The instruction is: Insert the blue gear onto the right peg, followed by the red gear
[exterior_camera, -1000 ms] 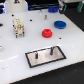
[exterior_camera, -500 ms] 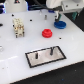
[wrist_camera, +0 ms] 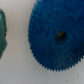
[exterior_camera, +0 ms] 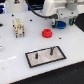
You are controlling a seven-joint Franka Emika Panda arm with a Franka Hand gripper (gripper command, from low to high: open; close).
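Observation:
The blue gear (exterior_camera: 60, 24) lies flat on the white table at the back right of the exterior view. It fills the wrist view (wrist_camera: 57, 37), toothed rim and dark centre hole showing. My gripper (exterior_camera: 61, 19) hangs directly over it; its fingers are too blurred to read. The red gear (exterior_camera: 47, 33) sits on the table to the exterior view's left of the blue one. The grey black-framed plate (exterior_camera: 55, 56) lies nearer the front, with the right peg (exterior_camera: 50, 50) and its twin (exterior_camera: 37, 54) standing bare.
A beige blocky fixture (exterior_camera: 18, 26) stands at the back left. A dark green object (wrist_camera: 2, 36) shows at the edge of the wrist view beside the blue gear. Cables run along the back edge.
The arm seems to have sunk slightly over the blue gear. Both gears and the plate have stayed put.

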